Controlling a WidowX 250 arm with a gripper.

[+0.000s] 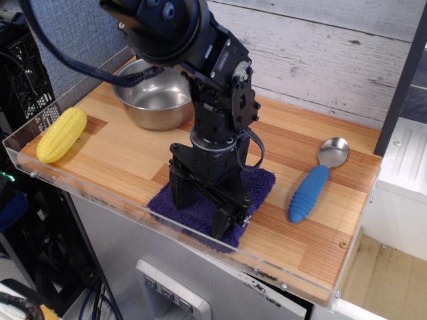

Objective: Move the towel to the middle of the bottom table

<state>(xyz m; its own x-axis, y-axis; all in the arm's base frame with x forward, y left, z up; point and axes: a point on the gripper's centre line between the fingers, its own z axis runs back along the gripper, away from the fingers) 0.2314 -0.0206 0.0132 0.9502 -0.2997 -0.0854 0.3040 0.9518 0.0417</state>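
The dark purple-blue towel (259, 183) lies flat on the bottom table (287, 140), at the front edge and about midway along its length. My gripper (204, 209) points straight down onto the towel and covers its middle. Its black fingertips (181, 195) press into the cloth, and it holds the towel against the tabletop. The towel's left and right sides and front edge show around the gripper.
A steel bowl (152, 100) stands at the back left, just behind the arm. A yellow toy corn cob (61, 135) lies at the far left. A blue-handled spoon (311, 189) lies to the right of the towel. A clear acrylic rim (100, 197) runs along the front edge.
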